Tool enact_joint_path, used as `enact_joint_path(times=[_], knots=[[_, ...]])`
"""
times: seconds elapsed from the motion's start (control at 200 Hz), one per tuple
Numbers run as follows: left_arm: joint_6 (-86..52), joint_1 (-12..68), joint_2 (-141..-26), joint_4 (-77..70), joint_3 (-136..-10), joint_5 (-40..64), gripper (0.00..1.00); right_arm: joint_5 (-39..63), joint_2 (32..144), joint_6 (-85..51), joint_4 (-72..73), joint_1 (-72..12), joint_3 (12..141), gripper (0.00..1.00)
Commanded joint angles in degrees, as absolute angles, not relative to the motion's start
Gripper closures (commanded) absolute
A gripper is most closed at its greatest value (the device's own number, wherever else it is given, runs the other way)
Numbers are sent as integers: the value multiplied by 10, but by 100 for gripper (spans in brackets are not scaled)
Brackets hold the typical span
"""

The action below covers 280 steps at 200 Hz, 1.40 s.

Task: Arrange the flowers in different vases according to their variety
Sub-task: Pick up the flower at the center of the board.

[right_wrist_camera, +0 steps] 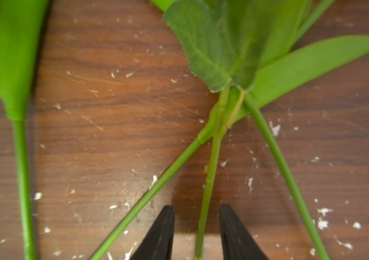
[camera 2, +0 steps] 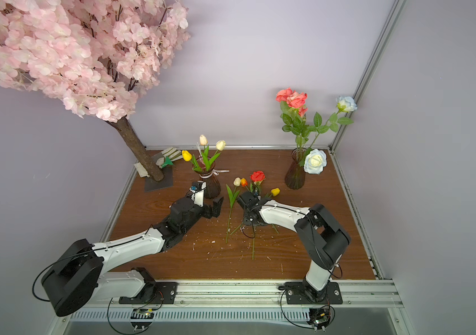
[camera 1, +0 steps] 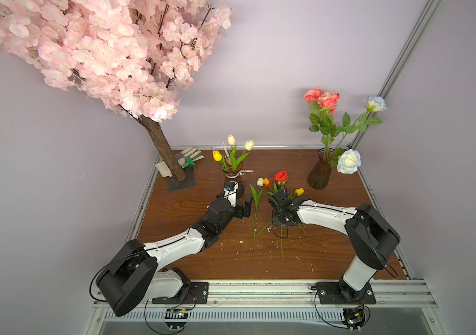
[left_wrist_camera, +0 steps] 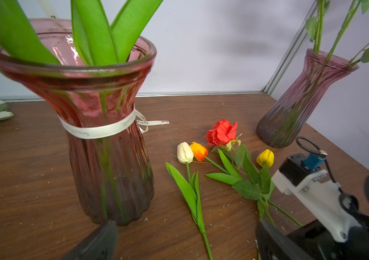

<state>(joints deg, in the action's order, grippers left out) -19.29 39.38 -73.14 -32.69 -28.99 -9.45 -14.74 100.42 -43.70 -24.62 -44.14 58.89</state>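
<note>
Four flowers lie mid-table: a red rose (camera 1: 280,176) (left_wrist_camera: 221,132), a cream tulip (camera 1: 260,182), an orange tulip (camera 1: 267,182) and a yellow tulip (camera 1: 299,191). The ribboned vase (camera 1: 232,171) (left_wrist_camera: 109,157) holds three tulips. The plain vase (camera 1: 319,174) (left_wrist_camera: 291,108) at the back right holds several roses. My left gripper (camera 1: 244,208) (left_wrist_camera: 185,225) is wide open and empty, just in front of the ribboned vase, left of the cream tulip's stem. My right gripper (right_wrist_camera: 196,208) points down at the table. Its narrowly parted fingers straddle the rose stem (right_wrist_camera: 210,175), with a gap on each side.
A pink blossom tree (camera 1: 161,145) on a dark base plate stands at the back left, with a pale glove (camera 1: 190,156) behind it. Metal rails (camera 1: 144,203) edge the wooden table (camera 1: 332,255), which is dotted with white specks.
</note>
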Motion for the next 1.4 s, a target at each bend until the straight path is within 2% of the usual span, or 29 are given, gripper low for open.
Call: enact_joint_path(times=[0.0,0.49,0.596,0.736,0.806,1.221,1.396], knots=[[-190,395,-726,-318,-303,-95,1,-148,1019,-448,-277,-442,618,63],[-187,395,-714,-316,-302,-96,1,-140,1057,-433,-278,-414,659,66],[-186,395,-712,-315,-301,-98,1,-142,1068,-431,-284,-409,670,74],[-186,395,-710,-314,-301,-98,1,-137,1072,-425,-288,-406,677,93],[-186,395,-708,-315,-300,-98,1,-132,1061,-417,-282,-406,674,100],[-187,395,-705,-319,-297,-97,1,-123,929,-301,-237,-401,687,100],[-186,395,-703,-323,-294,-96,1,-38,880,-200,-153,-370,691,100]])
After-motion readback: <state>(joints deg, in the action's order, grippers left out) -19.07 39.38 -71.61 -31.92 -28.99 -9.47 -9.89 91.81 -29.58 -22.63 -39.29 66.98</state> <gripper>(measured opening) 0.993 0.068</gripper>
